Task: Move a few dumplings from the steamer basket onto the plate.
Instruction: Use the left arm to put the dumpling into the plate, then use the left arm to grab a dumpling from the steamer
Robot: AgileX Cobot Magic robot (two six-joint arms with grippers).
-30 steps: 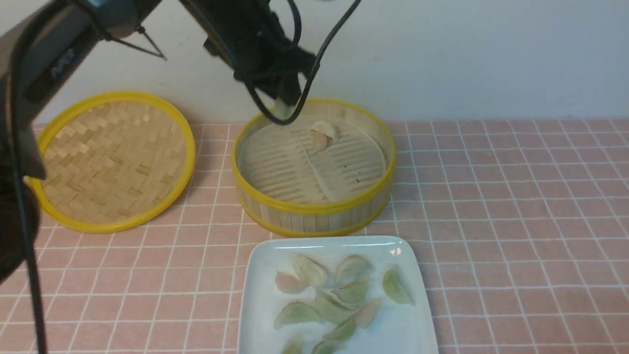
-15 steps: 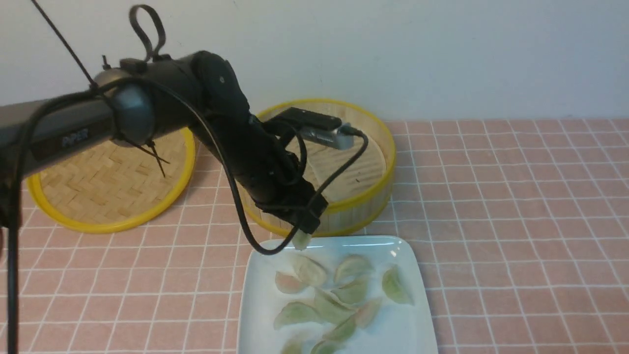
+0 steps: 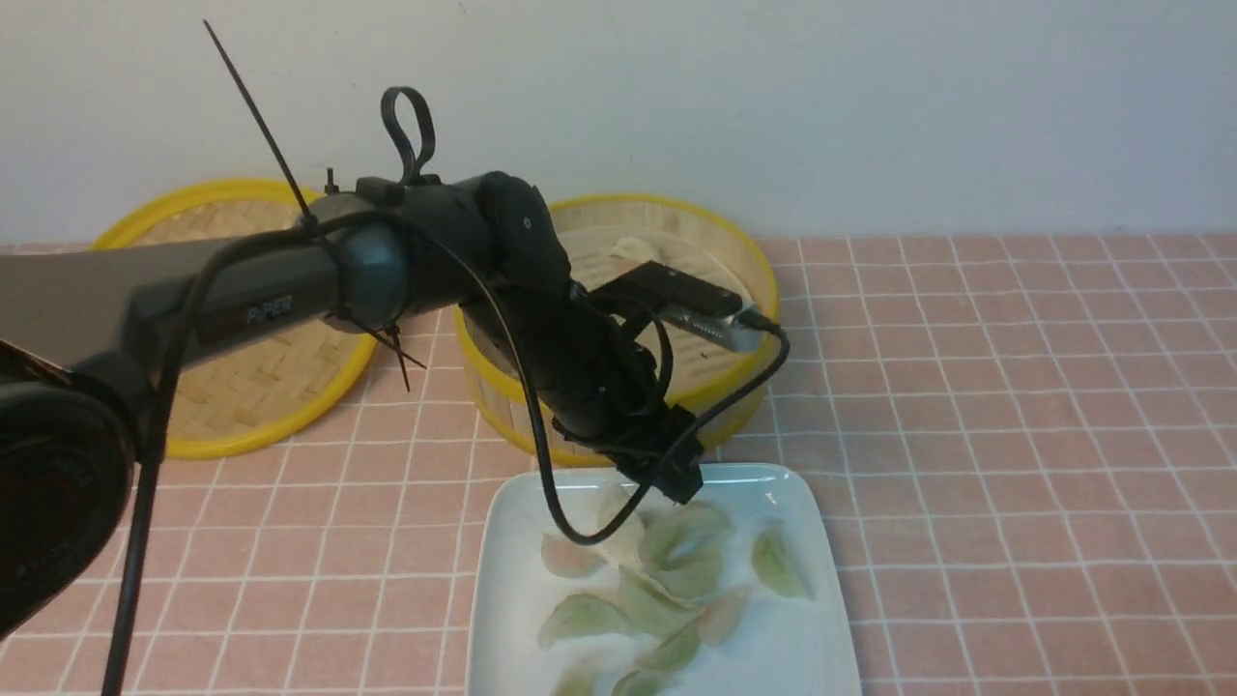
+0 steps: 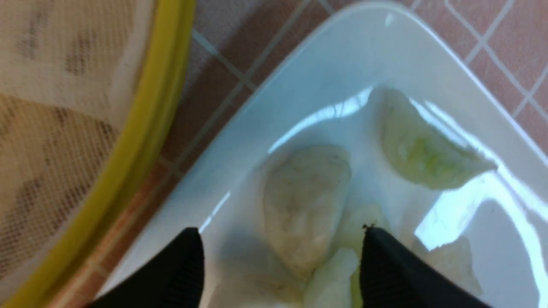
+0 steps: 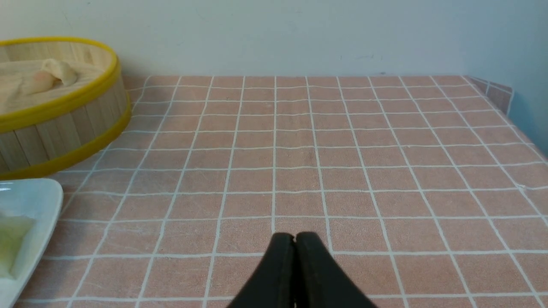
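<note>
Front view: the shiny white plate [image 3: 512,590] holds many green and pink dumplings [image 3: 773,561]; the bamboo steamer basket [image 3: 657,215] at its 12 o'clock holds two more. A woven lid [image 3: 242,387] lies at the basket's 9 o'clock, partly behind the left arm [image 3: 242,300]. The left fingers [image 4: 175,273] are apart over the plate; the right fingers [image 5: 280,265] are together above the tiled surface [image 3: 1015,435].

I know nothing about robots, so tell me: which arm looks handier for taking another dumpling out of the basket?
Left. The left gripper hangs open above the plate, right beside the steamer basket where two dumplings lie. The right gripper is shut over the tablecloth, farther off.
</note>
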